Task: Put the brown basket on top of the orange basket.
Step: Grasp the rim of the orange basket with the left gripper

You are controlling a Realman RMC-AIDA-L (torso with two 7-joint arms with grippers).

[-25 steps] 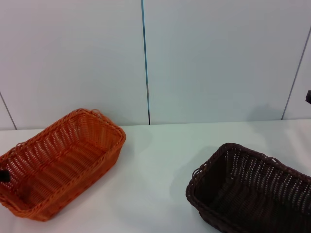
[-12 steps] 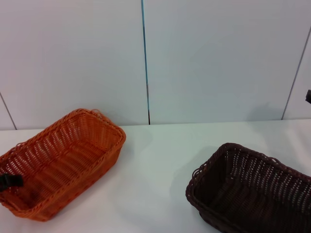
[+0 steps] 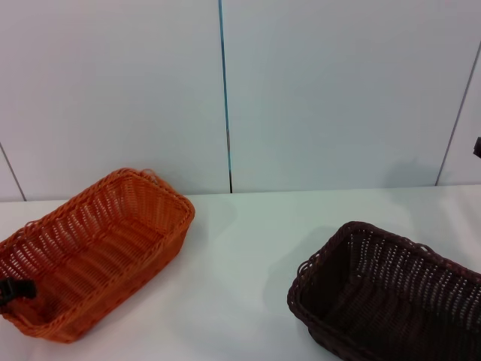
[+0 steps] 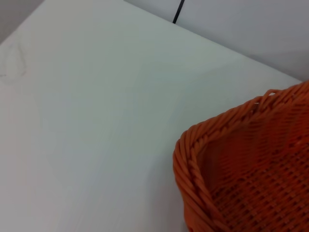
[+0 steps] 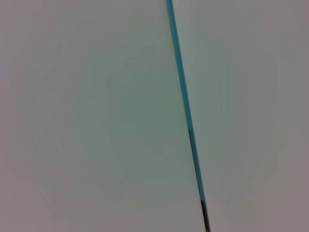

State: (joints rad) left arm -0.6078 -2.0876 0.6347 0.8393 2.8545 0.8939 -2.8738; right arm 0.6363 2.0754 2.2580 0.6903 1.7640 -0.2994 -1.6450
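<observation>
Over the last second, left gripper [image 3: 15,290] crept in at near-left rim of orange basket [image 3: 98,252], then eased back slightly; baskets unmoved. Finger state: cannot tell. Right gripper [image 3: 477,147] barely in view at far right edge, state unclear. Brown basket [image 3: 391,297] near-right on table [image 3: 248,248], well apart from orange, long axis running near-right; right arm nearer.

A smooth white bench [image 3: 240,248] spreads wide ahead, meeting a pale grey panelled wall [image 3: 338,90] behind it. A thin dark-blue vertical seam [image 3: 225,90] splits the wall panels, running down to the bench's far edge.
</observation>
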